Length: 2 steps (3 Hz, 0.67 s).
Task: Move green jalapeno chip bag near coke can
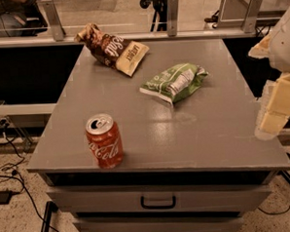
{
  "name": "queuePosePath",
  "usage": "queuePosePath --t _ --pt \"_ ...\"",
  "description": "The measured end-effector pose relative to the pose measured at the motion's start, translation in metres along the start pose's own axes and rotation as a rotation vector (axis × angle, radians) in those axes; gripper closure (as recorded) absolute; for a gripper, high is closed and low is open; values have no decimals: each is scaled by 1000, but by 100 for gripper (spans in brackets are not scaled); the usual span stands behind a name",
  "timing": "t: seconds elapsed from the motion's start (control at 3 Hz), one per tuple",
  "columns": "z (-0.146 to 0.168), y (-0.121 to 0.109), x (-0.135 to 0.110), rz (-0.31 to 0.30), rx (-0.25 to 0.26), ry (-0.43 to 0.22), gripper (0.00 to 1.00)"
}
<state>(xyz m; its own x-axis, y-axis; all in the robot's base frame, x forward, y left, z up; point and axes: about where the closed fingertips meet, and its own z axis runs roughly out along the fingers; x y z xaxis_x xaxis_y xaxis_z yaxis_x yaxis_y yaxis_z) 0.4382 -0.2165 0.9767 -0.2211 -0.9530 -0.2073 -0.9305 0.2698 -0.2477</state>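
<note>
The green jalapeno chip bag (174,81) lies flat on the grey table top (204,129), right of centre. The coke can (104,141) stands upright near the table's front left corner, its silver top and pull tab facing up. My gripper (276,111) shows at the right edge of the camera view as cream-coloured blocks. It hangs beside the table's right edge, well to the right of the bag and apart from it. Nothing is seen held in it.
A dark brown and cream chip bag (113,49) lies at the table's back left. A drawer with a black handle (158,202) sits under the top. A railing (131,35) runs behind the table. Cables (6,169) lie on the floor at left.
</note>
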Motion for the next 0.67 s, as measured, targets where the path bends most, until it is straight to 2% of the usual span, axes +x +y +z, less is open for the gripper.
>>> queuePosePath --t 0.33,0.67 --pt "-1 -4 0 -4 11 3 0" --pt "-7 -18 -1 -16 48 14 0"
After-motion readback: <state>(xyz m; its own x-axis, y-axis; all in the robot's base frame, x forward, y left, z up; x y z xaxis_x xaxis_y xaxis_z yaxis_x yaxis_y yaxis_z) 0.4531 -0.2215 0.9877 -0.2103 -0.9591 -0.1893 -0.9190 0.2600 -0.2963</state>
